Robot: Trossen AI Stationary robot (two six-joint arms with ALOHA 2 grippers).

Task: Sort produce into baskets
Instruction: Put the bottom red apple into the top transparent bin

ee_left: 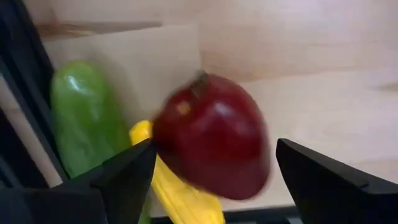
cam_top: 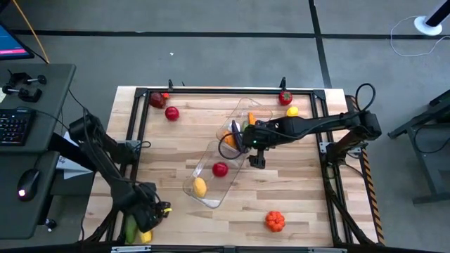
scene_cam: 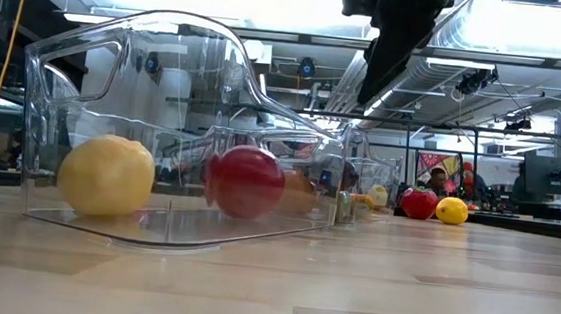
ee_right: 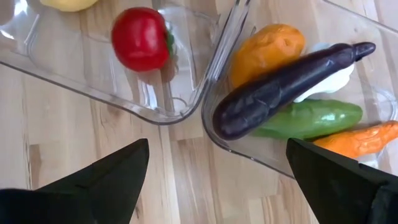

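Two clear baskets lie mid-table. The near one (cam_top: 213, 176) holds a lemon (cam_top: 200, 186) and a red tomato (cam_top: 220, 169). The far one (cam_top: 242, 123) holds an eggplant (ee_right: 280, 93), a cucumber (ee_right: 311, 118), a carrot (ee_right: 364, 140), garlic (ee_right: 329, 78) and an orange piece (ee_right: 267, 53). My right gripper (cam_top: 256, 158) hangs open and empty above where the baskets meet. My left gripper (cam_top: 151, 213) is open at the near left corner, with a dark red apple (ee_left: 211, 134) between its fingers, over a green cucumber (ee_left: 87, 121) and a yellow piece (ee_left: 177, 193). My left gripper has the dark red apple between its open fingers. One fingertip (ee_left: 140, 163) shows at the apple's edge and the other finger (ee_left: 323, 180) stands apart from it. I cannot tell whether the gripper touches the apple.
Loose produce lies on the table: a red apple (cam_top: 171, 113) and a dark red piece (cam_top: 157, 99) at the far left, a tomato (cam_top: 285, 98) and a lemon (cam_top: 292, 111) at the far right, and an orange pumpkin (cam_top: 275, 221) near the front edge. A black frame (cam_top: 211, 90) rims the table.
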